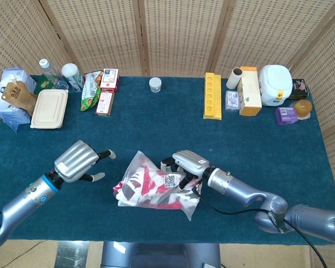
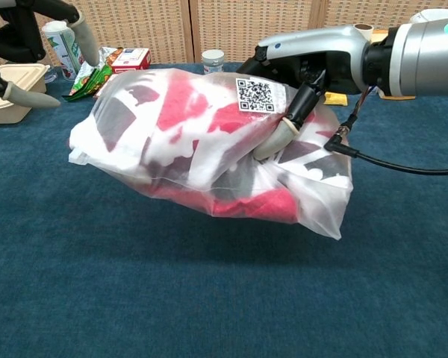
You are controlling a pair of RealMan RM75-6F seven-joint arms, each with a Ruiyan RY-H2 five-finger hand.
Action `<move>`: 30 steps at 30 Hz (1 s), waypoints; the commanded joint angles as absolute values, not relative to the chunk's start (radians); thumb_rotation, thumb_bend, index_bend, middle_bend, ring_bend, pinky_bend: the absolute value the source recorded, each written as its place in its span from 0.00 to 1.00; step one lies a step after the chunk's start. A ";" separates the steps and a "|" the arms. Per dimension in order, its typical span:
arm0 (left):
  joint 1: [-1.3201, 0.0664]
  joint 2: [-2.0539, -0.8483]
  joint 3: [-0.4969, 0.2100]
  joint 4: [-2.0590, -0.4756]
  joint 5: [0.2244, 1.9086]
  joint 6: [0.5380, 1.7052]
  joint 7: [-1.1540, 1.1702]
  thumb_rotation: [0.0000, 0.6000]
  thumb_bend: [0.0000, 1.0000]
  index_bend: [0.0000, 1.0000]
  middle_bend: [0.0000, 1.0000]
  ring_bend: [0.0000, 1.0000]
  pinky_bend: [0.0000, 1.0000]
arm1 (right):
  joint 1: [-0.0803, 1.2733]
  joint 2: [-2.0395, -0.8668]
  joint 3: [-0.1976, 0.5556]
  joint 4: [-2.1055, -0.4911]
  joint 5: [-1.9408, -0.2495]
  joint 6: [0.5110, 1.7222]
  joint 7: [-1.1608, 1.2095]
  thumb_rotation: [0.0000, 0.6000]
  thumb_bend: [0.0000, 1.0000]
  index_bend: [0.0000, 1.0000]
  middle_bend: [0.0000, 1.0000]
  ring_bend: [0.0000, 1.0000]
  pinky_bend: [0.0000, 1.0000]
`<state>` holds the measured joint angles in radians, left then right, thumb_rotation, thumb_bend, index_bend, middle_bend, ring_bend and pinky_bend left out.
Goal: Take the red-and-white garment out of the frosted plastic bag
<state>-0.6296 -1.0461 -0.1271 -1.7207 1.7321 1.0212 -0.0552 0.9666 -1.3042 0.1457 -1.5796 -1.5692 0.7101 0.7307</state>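
Observation:
The frosted plastic bag (image 1: 151, 190) (image 2: 201, 156) holds the red-and-white garment (image 2: 231, 149), which shows through the film. A QR label (image 2: 255, 94) sits on its top. My right hand (image 1: 185, 163) (image 2: 299, 74) grips the bag's right upper part and holds it lifted off the blue table (image 1: 257, 145), tilted up toward me. My left hand (image 1: 78, 161) (image 2: 30, 45) hovers to the left of the bag, fingers spread and holding nothing, a short gap from the bag's left end.
Along the far edge stand a beige lunch box (image 1: 49, 109), bottles (image 1: 72, 75), snack packs (image 1: 105, 89), a small white jar (image 1: 155, 84), a yellow tray (image 1: 213, 95), boxes (image 1: 250, 90) and a white appliance (image 1: 276, 84).

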 commanded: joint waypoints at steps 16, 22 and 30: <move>-0.745 -1.084 -0.086 -1.753 1.756 0.942 -0.187 0.87 0.20 0.37 1.00 0.95 0.87 | 0.988 -1.311 0.095 -1.510 -1.617 0.751 0.859 1.00 0.14 0.81 0.92 1.00 1.00; -0.747 -1.081 -0.066 -1.756 1.761 0.953 -0.183 0.87 0.20 0.37 1.00 0.95 0.87 | 0.990 -1.307 0.082 -1.495 -1.622 0.765 0.892 1.00 0.14 0.81 0.92 1.00 1.00; -0.728 -1.057 -0.044 -1.766 1.760 0.990 -0.175 0.87 0.20 0.37 1.00 0.95 0.87 | 0.988 -1.306 0.066 -1.473 -1.617 0.773 0.921 1.00 0.14 0.81 0.92 1.00 1.00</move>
<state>-0.7332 -1.0636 -0.0478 -1.7626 1.7608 0.9838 -0.1772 0.9887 -1.3064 0.0677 -1.4754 -1.6189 0.7726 0.9168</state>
